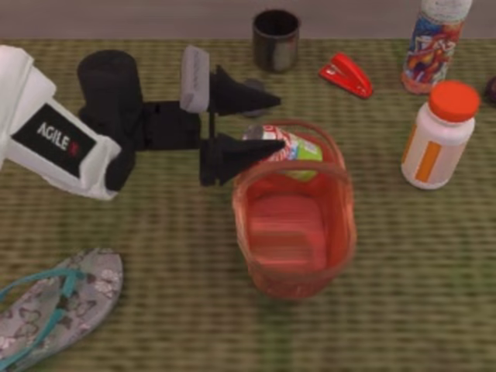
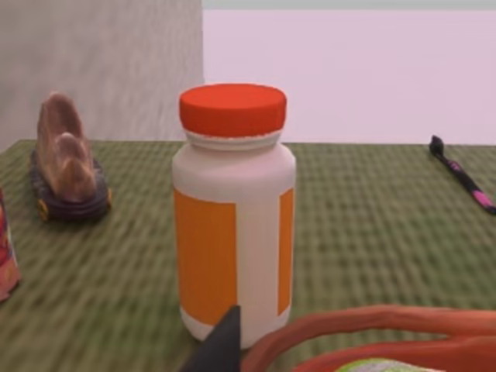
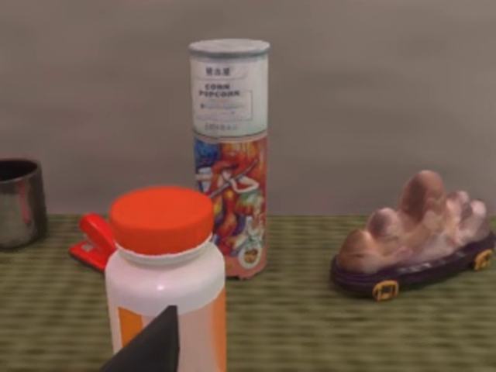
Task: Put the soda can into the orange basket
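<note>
The soda can [image 1: 298,151], red and lime-green, lies tilted inside the orange basket [image 1: 341,232], against its far wall under the hoop handle [image 1: 310,128]. My left gripper [image 1: 280,122] is open at the basket's far left rim with nothing between its fingers. Its nearer fingertip overlaps the can's left end; I cannot tell whether they touch. In the left wrist view one dark fingertip [image 2: 221,345] shows beside the basket handle [image 2: 372,322], with a sliver of the can [image 2: 380,366] below. My right arm is out of the top view; one dark finger [image 3: 155,341] shows in its wrist view.
A white bottle with an orange cap [image 1: 438,136] stands right of the basket. At the back are a colourful popcorn can [image 1: 434,43], a red clip [image 1: 346,75] and a dark cup [image 1: 276,39]. A flip-flop [image 1: 54,306] lies at front left. A rock-shaped toy car [image 3: 415,236] shows in the right wrist view.
</note>
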Available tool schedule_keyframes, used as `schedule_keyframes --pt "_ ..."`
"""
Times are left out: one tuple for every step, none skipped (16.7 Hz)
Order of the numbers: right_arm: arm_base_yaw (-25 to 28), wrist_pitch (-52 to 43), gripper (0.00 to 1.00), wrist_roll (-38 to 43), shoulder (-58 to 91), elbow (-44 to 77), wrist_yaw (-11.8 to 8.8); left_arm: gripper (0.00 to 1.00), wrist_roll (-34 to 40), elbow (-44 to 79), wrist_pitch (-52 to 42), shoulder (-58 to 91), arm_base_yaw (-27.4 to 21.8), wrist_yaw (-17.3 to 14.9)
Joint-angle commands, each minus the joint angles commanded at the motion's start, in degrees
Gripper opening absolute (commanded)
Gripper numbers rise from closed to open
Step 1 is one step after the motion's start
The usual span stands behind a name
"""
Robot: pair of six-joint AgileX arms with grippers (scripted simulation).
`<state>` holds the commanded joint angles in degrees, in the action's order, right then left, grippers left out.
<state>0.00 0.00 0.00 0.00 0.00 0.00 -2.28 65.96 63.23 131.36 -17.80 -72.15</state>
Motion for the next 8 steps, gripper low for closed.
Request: schedule_keyframes --pt "0.0 0.0 1.00 0.0 0.0 0.0 0.0 1.00 0.0 0.0 0.0 0.0 0.0 0.0" --pt "0.0 0.0 1.00 0.0 0.0 0.0 0.0 1.00 0.0 0.0 0.0 0.0 0.0 0.0" --pt "0.0 0.0 1.00 0.0 0.0 0.0 0.0 1.00 0.0 0.0 0.0 0.0 0.0 0.0" --pt "0.0 0.0 1.00 0.0 0.0 0.0 0.0 1.00 0.0 0.0 0.0 0.0 0.0 0.0" --pt "0.0 0.0 1.00 0.0 0.0 0.0 0.0 1.00 0.0 0.0 0.0 0.0 0.0 0.0" --pt "0.0 0.0 1.00 0.0 0.0 0.0 0.0 1.00 0.0 0.0 0.0 0.0 0.0 0.0" --pt "0.0 0.0 1.00 0.0 0.0 0.0 0.0 1.00 0.0 0.0 0.0 0.0 0.0 0.0" --pt "0.0 0.0 1.00 0.0 0.0 0.0 0.0 1.00 0.0 0.0 0.0 0.0 0.0 0.0"
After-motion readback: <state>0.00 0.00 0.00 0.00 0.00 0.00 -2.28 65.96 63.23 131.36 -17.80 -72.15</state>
